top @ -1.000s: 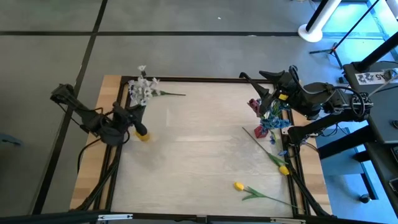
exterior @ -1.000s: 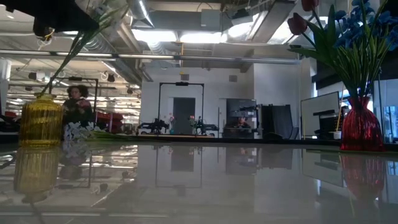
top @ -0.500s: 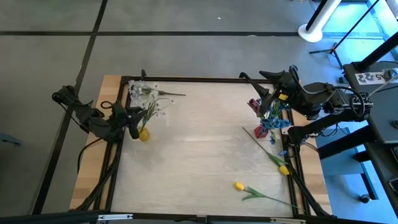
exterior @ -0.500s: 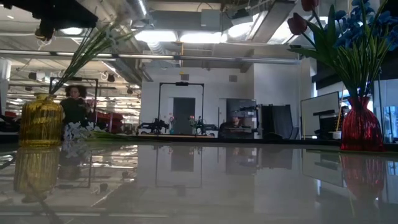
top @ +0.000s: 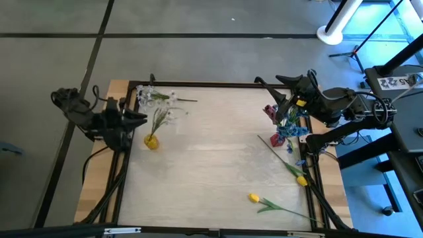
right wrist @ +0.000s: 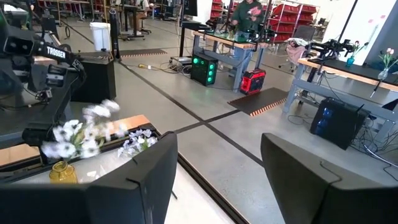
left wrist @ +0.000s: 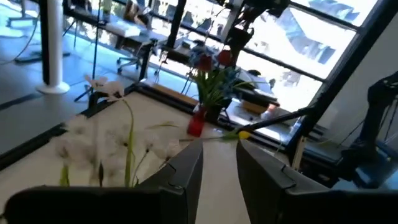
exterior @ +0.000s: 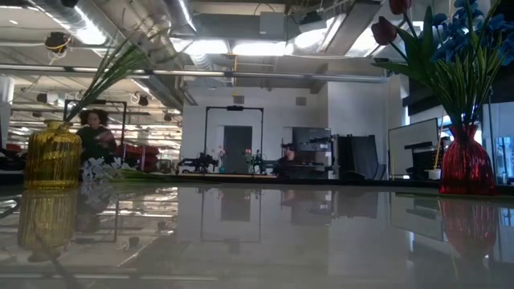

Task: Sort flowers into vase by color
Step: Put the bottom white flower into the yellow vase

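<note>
A yellow vase stands near the table's left edge. White sprigs stick into it by their green stems and lean away from it. More white sprigs lie at the far left corner. My left gripper is open, left of the yellow vase and apart from it. A red vase at the right edge holds blue flowers and dark red tulips. My right gripper hovers open above it. Two yellow tulips lie flat near the right corner.
A black frame runs round the light wooden table top. The middle of the table is bare wood. Cables trail off the near left corner. People and work benches show in the room beyond the far edge.
My left gripper has come off the white sprigs' stems above the yellow vase and drawn back toward the table's left edge, out of the low view. The sprigs stay stuck in the vase and now lean away from it. My right arm has kept still.
</note>
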Available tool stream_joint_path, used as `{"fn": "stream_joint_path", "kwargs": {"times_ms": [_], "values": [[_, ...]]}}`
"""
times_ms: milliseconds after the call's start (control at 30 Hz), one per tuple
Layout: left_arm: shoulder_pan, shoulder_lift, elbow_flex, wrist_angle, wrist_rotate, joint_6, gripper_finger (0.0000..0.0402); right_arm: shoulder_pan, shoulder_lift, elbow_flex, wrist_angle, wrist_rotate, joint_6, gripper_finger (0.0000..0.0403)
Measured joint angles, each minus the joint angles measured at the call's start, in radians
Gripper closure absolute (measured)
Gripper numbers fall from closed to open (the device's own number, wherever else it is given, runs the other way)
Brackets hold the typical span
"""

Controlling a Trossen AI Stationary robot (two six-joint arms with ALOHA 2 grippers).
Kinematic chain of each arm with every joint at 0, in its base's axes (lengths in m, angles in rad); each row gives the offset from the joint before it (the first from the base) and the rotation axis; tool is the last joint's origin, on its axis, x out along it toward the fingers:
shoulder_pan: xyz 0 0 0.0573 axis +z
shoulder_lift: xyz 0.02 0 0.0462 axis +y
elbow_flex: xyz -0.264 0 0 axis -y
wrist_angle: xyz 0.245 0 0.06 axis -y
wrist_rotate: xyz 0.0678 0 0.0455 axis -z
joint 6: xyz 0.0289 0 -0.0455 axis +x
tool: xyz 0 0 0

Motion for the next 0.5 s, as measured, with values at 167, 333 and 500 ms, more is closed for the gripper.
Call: {"fn": "stream_joint_path", "kwargs": {"times_ms": [167,333,500], "values": [[0.003,0.028,0.020,-0.150,-0.018,-0.095,0.0307,0.000,0.000,0.000,-0.005,0.000,0.000,0.0171],[0.031,0.119,0.020,-0.367,-0.026,-0.290,0.0301,0.000,0.000,0.000,-0.005,0.000,0.000,0.0171],[0.055,0.184,0.019,-0.415,0.008,-0.338,0.0272,0.000,0.000,0.000,-0.005,0.000,0.001,0.0171]]}}
